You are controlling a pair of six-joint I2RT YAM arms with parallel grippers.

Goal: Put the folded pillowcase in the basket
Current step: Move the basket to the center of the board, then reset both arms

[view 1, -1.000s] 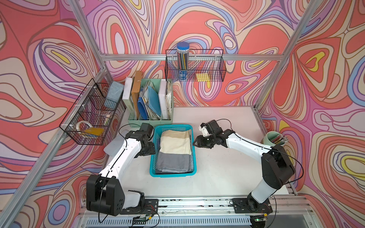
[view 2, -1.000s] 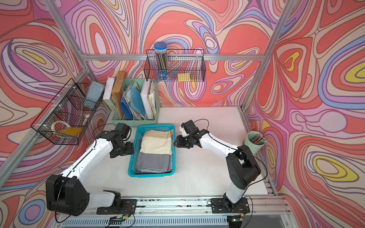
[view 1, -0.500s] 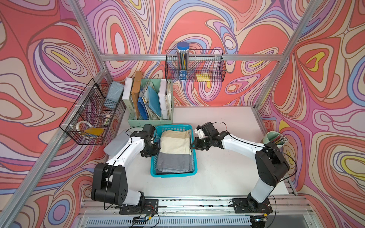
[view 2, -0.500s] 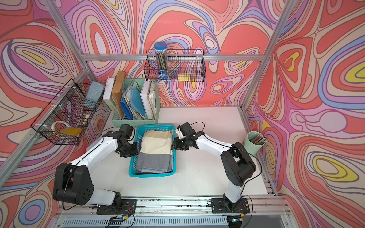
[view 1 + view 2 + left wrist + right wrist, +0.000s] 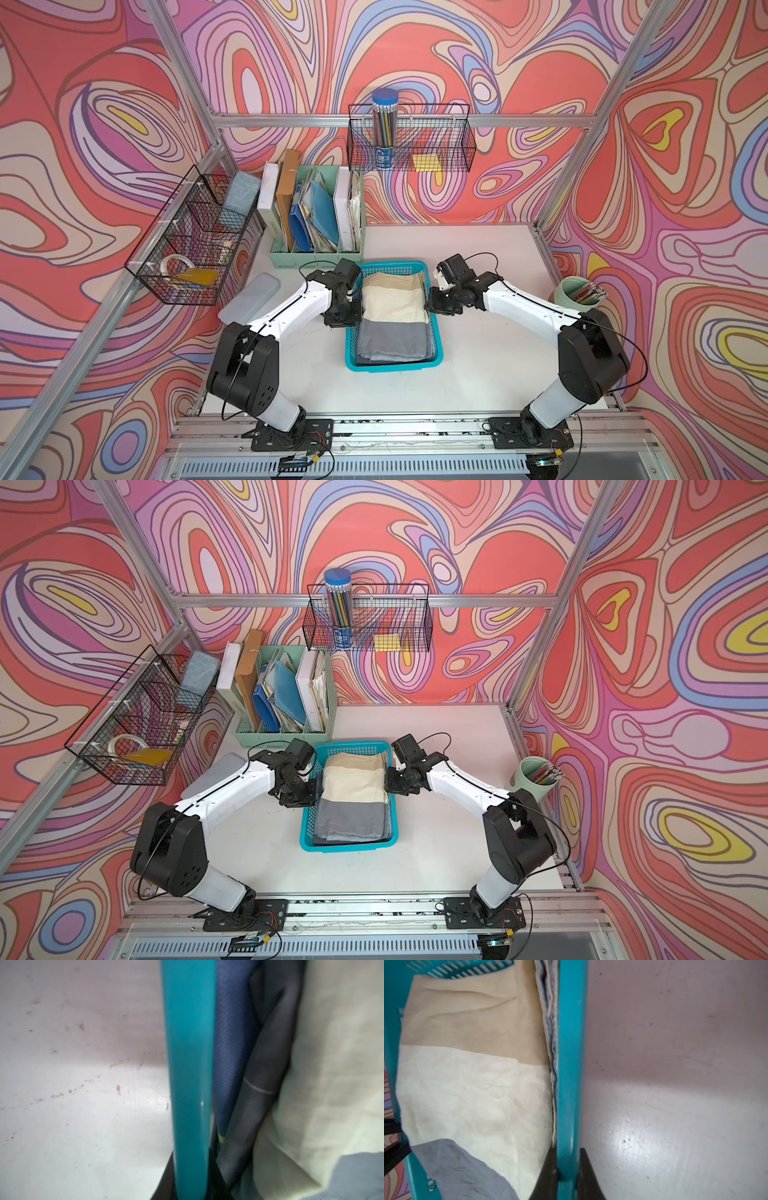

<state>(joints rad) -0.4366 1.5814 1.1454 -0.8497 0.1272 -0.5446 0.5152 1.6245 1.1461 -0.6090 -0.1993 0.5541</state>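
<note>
The right tool [image 5: 568,1159] was found clamped on one long rim of the basket [image 5: 571,1064], its dark jaws set one outside the wall and one inside, against the cloth. The left tool [image 5: 190,1169] was closed in the same way over the opposite long rim, with the turquoise bar pinched between its jaws. Within the basket the folded pillowcase [image 5: 395,299] was laid flat, filling almost the whole floor. Three bands were shown on its upper face: tan at the far end, cream across the middle and grey at the near end. The cloth was lightly creased, and along the wall held by the right tool its stacked folded edges were seen as thin grey-blue and cream layers. The slotted end wall of the basket was left uncovered beyond the tan band. In both top views the basket was seen resting at the middle of the white table [image 5: 478,374], just in front of a mint-green file organiser [image 5: 316,253]
</note>
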